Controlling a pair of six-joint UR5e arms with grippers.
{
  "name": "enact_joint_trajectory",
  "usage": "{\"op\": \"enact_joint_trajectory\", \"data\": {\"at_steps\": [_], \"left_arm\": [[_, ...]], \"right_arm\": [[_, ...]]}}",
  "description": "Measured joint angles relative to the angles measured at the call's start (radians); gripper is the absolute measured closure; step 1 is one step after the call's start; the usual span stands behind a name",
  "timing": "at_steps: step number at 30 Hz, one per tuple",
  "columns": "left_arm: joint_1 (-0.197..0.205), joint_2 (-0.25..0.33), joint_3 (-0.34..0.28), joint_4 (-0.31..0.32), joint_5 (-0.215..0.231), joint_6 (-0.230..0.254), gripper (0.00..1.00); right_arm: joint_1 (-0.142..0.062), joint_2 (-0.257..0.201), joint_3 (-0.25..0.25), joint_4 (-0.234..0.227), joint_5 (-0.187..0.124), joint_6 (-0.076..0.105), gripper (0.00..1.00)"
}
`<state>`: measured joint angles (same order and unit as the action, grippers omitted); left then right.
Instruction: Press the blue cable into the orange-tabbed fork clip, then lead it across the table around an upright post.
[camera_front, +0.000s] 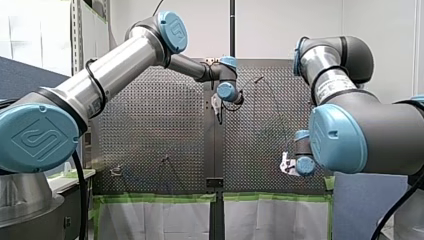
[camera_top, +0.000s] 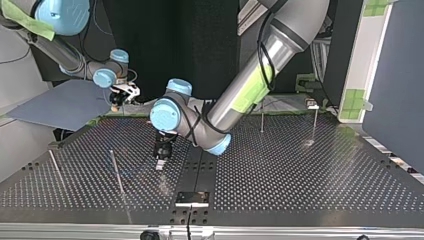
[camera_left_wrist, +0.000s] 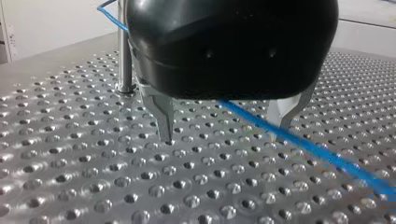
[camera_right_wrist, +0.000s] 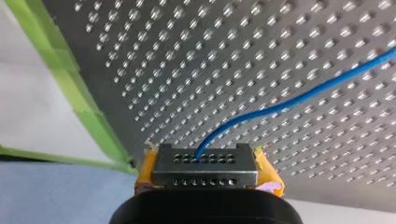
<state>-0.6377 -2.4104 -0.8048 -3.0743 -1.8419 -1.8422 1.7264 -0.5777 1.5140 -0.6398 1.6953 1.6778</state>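
Left end effector (camera_left_wrist: 223, 137) spread astride blue cable (camera_left_wrist: 303, 144); right end effector (camera_right_wrist: 206, 174) clamps connector (camera_right_wrist: 205, 161).

The perforated bench (camera_top: 300, 170) fills the top view, with a dark seam (camera_top: 200, 165) running down its middle from twelve to six o'clock. A black plate (camera_top: 192, 198) sits on that seam at six (close to the bench's edge). A grey-blue panel (camera_top: 65, 105) lies at nine o'clock, off the bench. A blue partition (camera_top: 395, 85) stands at three, with green squares (camera_top: 356, 100) on the white frame beside it. In the front view, green tape (camera_front: 160, 198) lines the bench's edge at six, and white sheets (camera_front: 160, 220) hang just under it.
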Motion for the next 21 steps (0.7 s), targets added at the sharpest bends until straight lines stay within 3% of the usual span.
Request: {"op": "enact_joint_trajectory", "data": {"at_steps": [12,21], "left_arm": [[0.008,0.0,0.0,0.0,-0.001,0.0,0.02],[0.008,0.0,0.0,0.0,0.001,0.001,0.02]], "right_arm": [[-0.055,0.106,-0.019,-0.105,-0.005,0.002,1.0],[-0.09,0.188,-0.057,-0.126,-0.006,0.006,1.0]]}}
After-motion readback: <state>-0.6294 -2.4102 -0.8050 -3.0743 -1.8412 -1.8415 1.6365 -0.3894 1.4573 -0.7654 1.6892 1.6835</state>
